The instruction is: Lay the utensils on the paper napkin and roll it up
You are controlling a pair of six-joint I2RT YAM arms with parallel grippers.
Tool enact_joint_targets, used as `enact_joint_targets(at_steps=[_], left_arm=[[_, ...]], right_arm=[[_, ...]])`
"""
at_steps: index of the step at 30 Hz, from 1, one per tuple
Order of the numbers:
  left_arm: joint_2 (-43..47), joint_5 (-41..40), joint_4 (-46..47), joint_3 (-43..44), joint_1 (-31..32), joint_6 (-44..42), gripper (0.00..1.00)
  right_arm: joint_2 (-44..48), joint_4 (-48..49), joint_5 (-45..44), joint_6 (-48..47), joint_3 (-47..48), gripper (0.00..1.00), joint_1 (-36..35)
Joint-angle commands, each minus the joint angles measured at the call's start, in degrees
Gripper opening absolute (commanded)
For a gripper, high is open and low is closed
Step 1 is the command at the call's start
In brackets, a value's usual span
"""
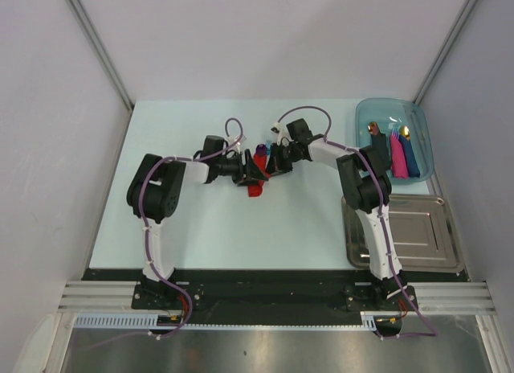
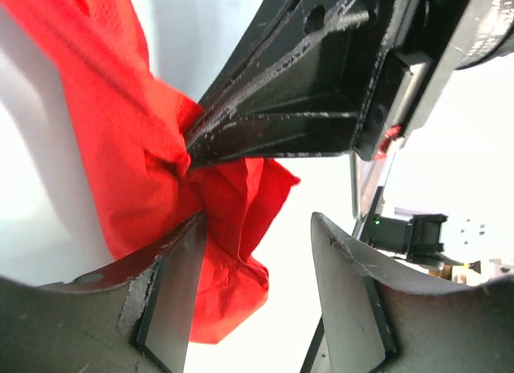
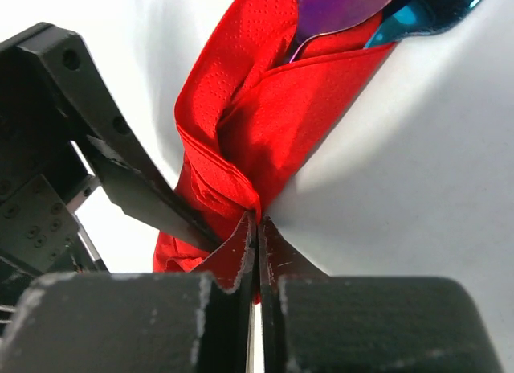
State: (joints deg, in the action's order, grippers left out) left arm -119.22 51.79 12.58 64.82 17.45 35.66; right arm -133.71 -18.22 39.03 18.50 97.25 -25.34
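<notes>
The red paper napkin [image 1: 254, 186] lies bunched at the middle of the table, wrapped around the utensils. The purple spoon bowl [image 3: 345, 7] and the bright blue utensil [image 3: 430, 11] poke out of its far end; their handles are hidden inside. My right gripper [image 3: 258, 219] is shut on a fold of the napkin [image 3: 265, 124]. It also shows in the left wrist view, where its fingers [image 2: 265, 124] pinch the napkin [image 2: 120, 140]. My left gripper [image 2: 257, 222] is open, its left finger against the napkin's loose end. The two grippers meet tip to tip over the napkin in the top view, left [image 1: 250, 170] and right [image 1: 270, 166].
A clear blue tray [image 1: 424, 120] at the back right holds finished pink and blue rolls [image 1: 399, 154] with copper and gold spoon heads. A metal tray [image 1: 430, 228] lies at the front right beside the right arm. The left gripper's finger [image 3: 120, 172] crosses the right wrist view.
</notes>
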Motion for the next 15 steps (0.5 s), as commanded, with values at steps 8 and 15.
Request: enact_joint_targets(at_steps=[8,15], left_arm=[[7.5,2.6,7.9,-4.3,-4.0,9.4,0.51],[5.8,2.1,5.0,-3.1,-2.4,7.5,0.27]], right_arm=[[-2.0,-2.5,-5.0,-4.0,-0.7,0.0,0.0],[-1.4,-1.6,-5.3,-2.9,-1.7,0.0,0.1]])
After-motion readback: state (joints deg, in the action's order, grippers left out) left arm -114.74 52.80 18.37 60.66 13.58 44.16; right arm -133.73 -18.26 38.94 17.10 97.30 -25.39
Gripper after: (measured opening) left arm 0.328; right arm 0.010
